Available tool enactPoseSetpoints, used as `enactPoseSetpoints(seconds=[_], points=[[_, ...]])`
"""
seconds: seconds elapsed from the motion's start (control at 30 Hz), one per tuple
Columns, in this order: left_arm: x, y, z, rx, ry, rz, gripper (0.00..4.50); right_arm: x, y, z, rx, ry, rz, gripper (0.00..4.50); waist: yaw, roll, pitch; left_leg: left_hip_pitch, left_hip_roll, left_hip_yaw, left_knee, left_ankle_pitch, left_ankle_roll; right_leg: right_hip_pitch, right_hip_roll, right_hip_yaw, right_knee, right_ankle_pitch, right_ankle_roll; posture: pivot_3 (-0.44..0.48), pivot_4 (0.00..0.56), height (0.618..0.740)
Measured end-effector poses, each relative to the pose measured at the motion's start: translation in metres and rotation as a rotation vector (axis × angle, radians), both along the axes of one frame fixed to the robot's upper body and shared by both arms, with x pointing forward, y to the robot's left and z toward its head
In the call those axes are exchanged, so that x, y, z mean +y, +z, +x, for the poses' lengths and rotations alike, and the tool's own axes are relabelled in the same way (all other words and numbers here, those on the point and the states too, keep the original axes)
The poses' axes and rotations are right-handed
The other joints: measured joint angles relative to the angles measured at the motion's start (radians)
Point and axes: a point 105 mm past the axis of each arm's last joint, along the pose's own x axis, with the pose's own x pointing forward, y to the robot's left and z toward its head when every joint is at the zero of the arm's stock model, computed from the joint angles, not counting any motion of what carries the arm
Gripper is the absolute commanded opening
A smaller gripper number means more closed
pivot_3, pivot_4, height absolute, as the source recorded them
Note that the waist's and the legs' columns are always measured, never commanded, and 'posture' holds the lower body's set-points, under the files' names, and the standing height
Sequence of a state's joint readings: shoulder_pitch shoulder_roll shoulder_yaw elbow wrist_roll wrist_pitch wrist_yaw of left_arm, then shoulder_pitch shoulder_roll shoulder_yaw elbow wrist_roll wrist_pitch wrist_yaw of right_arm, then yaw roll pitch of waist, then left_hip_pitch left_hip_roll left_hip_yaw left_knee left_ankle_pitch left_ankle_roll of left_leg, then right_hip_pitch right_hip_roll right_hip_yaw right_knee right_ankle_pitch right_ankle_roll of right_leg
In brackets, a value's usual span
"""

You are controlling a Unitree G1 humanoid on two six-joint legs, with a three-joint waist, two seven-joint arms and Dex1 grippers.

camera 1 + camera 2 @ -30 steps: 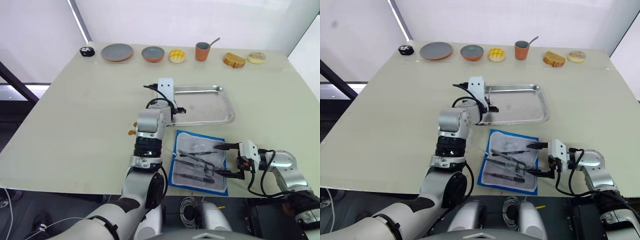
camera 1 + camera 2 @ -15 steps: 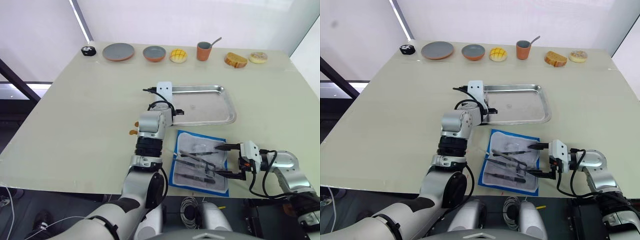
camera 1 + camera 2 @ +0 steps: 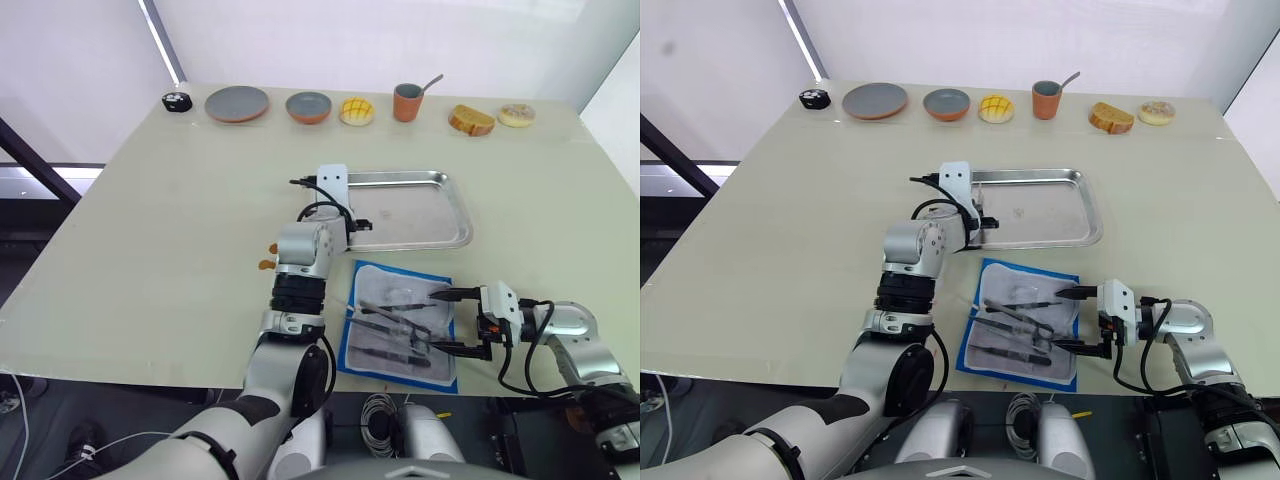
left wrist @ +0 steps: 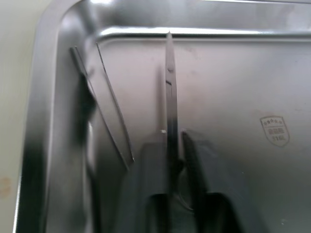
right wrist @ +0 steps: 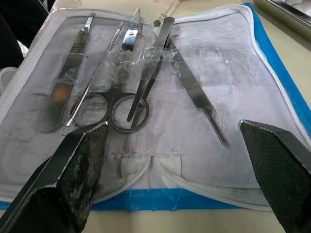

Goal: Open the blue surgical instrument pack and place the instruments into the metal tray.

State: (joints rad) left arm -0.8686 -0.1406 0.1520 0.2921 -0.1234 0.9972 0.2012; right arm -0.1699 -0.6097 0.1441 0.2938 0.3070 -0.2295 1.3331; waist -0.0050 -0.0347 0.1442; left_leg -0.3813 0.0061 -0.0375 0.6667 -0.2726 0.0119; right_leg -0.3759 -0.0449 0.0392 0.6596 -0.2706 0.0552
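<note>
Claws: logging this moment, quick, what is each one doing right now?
Left claw: just opening, letting go of a slim silver metal instrument, over the shiny steel tray.
Right claw: open, empty, at the opened blue instrument pack.

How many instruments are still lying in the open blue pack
5, side by side on the lining of the blue pack: flat handle, thin probe, scissors, forceps, scalpel handle. Overlaps may hide more.

Along the table's far edge we see a black object, grey plate, bowl, yellow bun, orange cup, bread and doughnut.
</note>
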Motion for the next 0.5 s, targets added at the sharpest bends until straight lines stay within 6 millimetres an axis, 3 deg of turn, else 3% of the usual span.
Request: enactPoseSetpoints(seconds=[0.03, 0.07, 0.17, 0.2, 0.37, 0.5], points=[[0.0, 0.0, 0.0, 0.002, 0.0, 0.0, 2.51, 0.0, 0.0, 0.0, 0.0, 0.0, 0.0, 4.5, 0.0, 0.0, 0.0, 0.0, 0.0, 0.0, 0.0, 0.0, 0.0, 0.0, 0.0, 0.0, 0.0, 0.0, 0.0, 0.0, 0.15, 0.74], [0.0, -0.001, 0.0, 0.004, -0.001, -0.001, 2.7, 0.0, 0.0, 0.0, 0.0, 0.0, 0.0, 4.5, 0.0, 0.0, 0.0, 0.0, 0.0, 0.0, 0.0, 0.0, 0.0, 0.0, 0.0, 0.0, 0.0, 0.0, 0.0, 0.0, 0.15, 0.74], [-0.002, -0.002, 0.0, 0.007, -0.007, -0.012, 4.17, 0.0, 0.0, 0.0, 0.0, 0.0, 0.0, 4.5, 0.0, 0.0, 0.0, 0.0, 0.0, 0.0, 0.0, 0.0, 0.0, 0.0, 0.0, 0.0, 0.0, 0.0, 0.0, 0.0, 0.15, 0.74], [-0.003, -0.001, 0.0, 0.004, -0.01, -0.016, 4.41, 0.0, 0.0, 0.0, 0.0, 0.0, 0.0, 4.5, 0.0, 0.0, 0.0, 0.0, 0.0, 0.0, 0.0, 0.0, 0.0, 0.0, 0.0, 0.0, 0.0, 0.0, 0.0, 0.0, 0.15, 0.74], [-0.007, 0.0, -0.001, 0.004, -0.03, -0.037, 4.41, 0.0, 0.0, 0.0, 0.0, 0.0, 0.0, 4.5, 0.0, 0.0, 0.0, 0.0, 0.0, 0.0, 0.0, 0.0, 0.0, 0.0, 0.0, 0.0, 0.0, 0.0, 0.0, 0.0, 0.15, 0.74], [-0.021, 0.028, -0.007, -0.122, -0.183, -0.201, 4.41, 0.001, 0.0, 0.001, -0.001, 0.005, 0.0, 4.5, -0.004, 0.001, 0.001, 0.0, 0.0, 0.001, 0.0, 0.002, -0.003, 0.0, 0.0, 0.001, 0.0, 0.0, 0.0, 0.0, 0.15, 0.74]])
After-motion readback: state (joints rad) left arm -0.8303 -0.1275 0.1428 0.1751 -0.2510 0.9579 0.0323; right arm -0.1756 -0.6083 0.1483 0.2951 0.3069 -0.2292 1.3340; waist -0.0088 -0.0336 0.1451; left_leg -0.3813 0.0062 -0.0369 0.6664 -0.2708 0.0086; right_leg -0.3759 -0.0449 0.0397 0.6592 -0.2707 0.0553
